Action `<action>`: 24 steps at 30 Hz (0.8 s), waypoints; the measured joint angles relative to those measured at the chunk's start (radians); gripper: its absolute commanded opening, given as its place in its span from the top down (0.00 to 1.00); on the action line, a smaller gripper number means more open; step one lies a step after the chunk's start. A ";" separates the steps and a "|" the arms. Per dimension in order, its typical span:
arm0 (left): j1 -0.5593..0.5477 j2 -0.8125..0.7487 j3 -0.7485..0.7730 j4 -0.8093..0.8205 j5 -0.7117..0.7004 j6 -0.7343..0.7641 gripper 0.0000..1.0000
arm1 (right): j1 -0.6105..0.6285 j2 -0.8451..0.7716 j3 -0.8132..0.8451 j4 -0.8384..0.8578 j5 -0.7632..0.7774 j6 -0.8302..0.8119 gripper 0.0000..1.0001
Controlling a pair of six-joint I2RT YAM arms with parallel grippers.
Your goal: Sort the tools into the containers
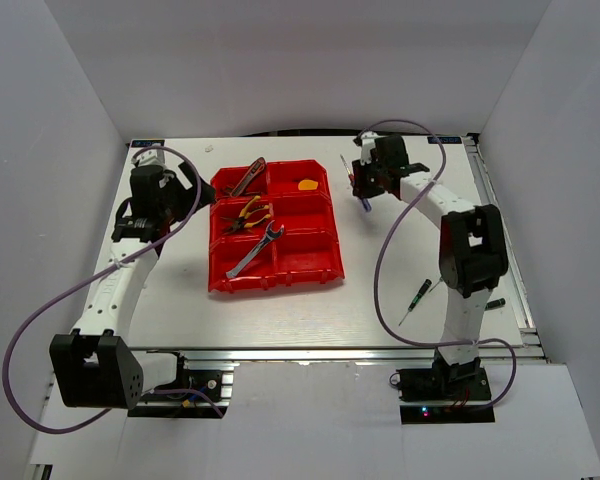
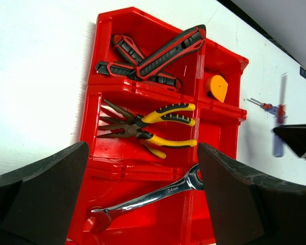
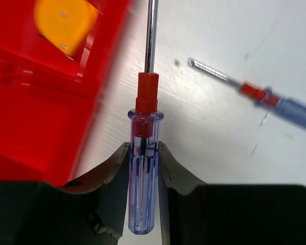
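Note:
The red bins [image 1: 320, 262] sit mid-table. Red-black utility knives [image 2: 153, 53] lie in the far-left bin, yellow-handled pliers [image 2: 158, 122] in the middle-left bin, and the silver wrench [image 2: 153, 196] across the near bins. The orange piece [image 2: 217, 87] is in the far-right bin. My right gripper [image 3: 143, 153] is shut on a clear-blue screwdriver [image 3: 143, 168] with a red collar, just right of the bins and above the table. A second, red-collared screwdriver [image 3: 268, 99] lies on the table beside it. My left gripper [image 2: 143, 204] is open and empty, left of the bins.
A green-black screwdriver [image 1: 417, 298] lies on the table near the right arm's base. A small dark piece [image 1: 495, 303] lies at the table's right edge. White walls enclose the table on three sides.

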 measured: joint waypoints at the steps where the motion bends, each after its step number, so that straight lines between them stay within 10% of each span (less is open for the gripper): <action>1: 0.000 0.000 -0.004 0.000 0.000 -0.002 0.02 | -0.002 -0.021 -0.002 0.014 -0.023 -0.011 0.91; 14: 0.002 -0.015 -0.034 0.006 0.011 -0.011 0.02 | 0.064 -0.003 0.091 -0.065 -0.554 -0.504 0.91; 24: 0.003 -0.032 -0.049 0.010 0.011 -0.019 0.02 | 0.140 0.094 0.177 -0.126 -0.623 -0.700 0.83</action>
